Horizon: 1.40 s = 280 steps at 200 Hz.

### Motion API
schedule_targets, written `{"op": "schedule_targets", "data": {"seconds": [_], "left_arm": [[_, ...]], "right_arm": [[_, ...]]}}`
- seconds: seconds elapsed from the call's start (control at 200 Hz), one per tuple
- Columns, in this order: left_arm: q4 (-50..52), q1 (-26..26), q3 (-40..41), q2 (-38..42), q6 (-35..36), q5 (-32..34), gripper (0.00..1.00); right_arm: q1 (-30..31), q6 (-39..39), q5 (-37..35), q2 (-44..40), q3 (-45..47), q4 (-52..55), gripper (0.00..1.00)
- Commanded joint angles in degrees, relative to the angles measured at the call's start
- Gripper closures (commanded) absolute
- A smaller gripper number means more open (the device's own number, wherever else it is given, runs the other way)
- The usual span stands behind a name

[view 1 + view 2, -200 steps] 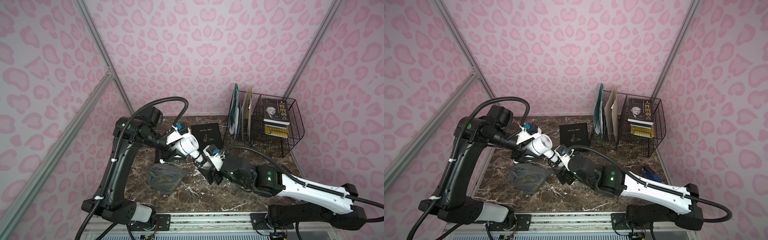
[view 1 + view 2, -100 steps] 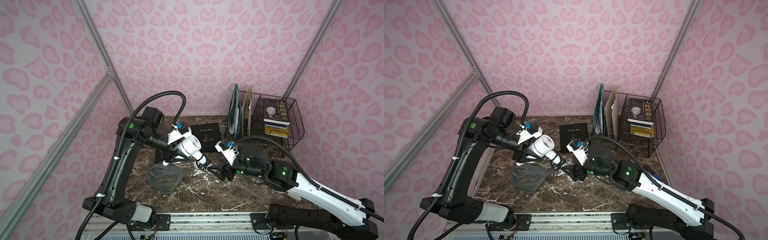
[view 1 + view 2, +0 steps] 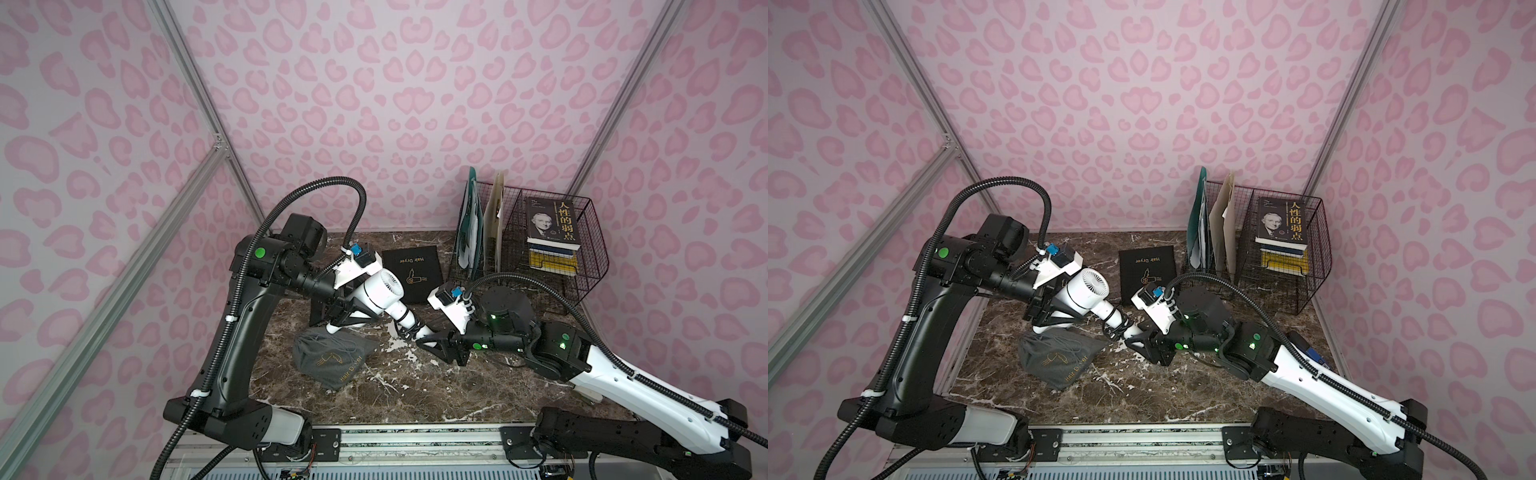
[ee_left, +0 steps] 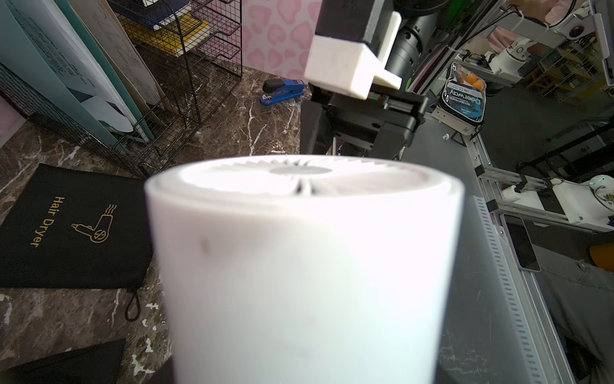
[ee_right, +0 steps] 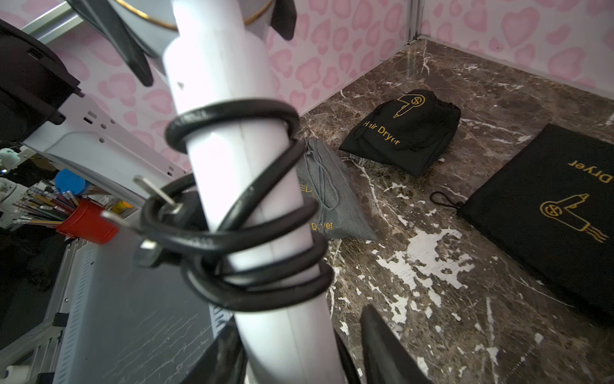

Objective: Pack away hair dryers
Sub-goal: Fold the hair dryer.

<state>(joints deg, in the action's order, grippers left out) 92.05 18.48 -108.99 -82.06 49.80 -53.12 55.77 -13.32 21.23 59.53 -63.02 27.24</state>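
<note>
white dryer up close, blk pouch & blue stapler on marble beyond.

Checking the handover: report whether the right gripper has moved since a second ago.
Yes, slightly. The right gripper has shifted a little sideways and is closing on the hair dryer handle.

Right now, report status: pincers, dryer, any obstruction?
Left pincer clamped on white hair dryer barrel. Right pincer around handle end, grip unconfirmed. Black cord wound on handle. Grey pouch lies below; nothing seen in the way.
</note>
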Motion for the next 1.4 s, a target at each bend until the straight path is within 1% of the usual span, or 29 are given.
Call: {"op": "schedule_targets", "data": {"seconds": [0.0,0.03,0.105,0.275,0.395,0.485,0.58,0.67,0.87,0.975,1.045,1.205,1.395], "left_arm": [[12.8,0.0,-0.7,0.2,-0.2,-5.4,0.98],[12.7,0.1,-0.6,0.2,-0.2,-5.5,0.98],[12.8,0.0,-0.5,0.1,-0.4,-5.7,0.98],[12.8,0.1,-0.5,-0.1,-0.7,-6.3,0.98],[12.7,0.0,-0.5,-0.3,-1.1,-7.5,0.98],[11.9,0.1,-0.5,-0.5,-2.2,-7.8,0.98],[8.8,0.1,0.7,0.2,-5.3,-7.9,0.98],[4.4,0.1,3.2,1.9,-8.9,-7.8,0.98],[-11.9,0.1,10.8,7.7,-21.1,-5.9,0.98],[-17.2,0.1,13.5,9.2,-26.0,-5.5,0.98],[-18.7,0.1,14.9,9.6,-27.6,-5.4,0.98],[-23.1,0.1,18.2,10.6,-31.9,-6.1,0.98],[-29.4,0.2,21.3,11.7,-37.0,-5.4,0.98]], "right_arm": [[-0.3,-0.6,0.9,-0.8,0.5,-3.1,0.54],[-0.5,-0.5,1.1,-1.0,0.7,-3.3,0.55],[-0.8,-0.7,2.3,-1.6,0.8,-4.1,0.64],[-1.6,-2.1,5.3,-2.7,2.8,-7.9,0.75],[-1.8,-3.2,7.1,-2.4,4.0,-10.6,0.81],[-1.8,-4.2,8.5,-2.1,4.7,-12.9,0.82],[-1.9,-5.3,9.6,-1.9,5.3,-15.4,0.88],[-1.8,-6.3,10.4,-1.7,5.8,-17.6,0.90],[-1.9,-9.5,11.3,-1.3,7.0,-23.5,0.95],[-1.8,-11.6,11.5,-1.4,8.6,-28.1,0.98],[-1.8,-12.9,11.6,-0.9,9.1,-30.6,1.00],[-0.6,-14.9,10.8,0.6,9.7,-36.5,1.00],[3.6,-13.1,8.1,5.0,7.4,-38.3,1.00]]}}
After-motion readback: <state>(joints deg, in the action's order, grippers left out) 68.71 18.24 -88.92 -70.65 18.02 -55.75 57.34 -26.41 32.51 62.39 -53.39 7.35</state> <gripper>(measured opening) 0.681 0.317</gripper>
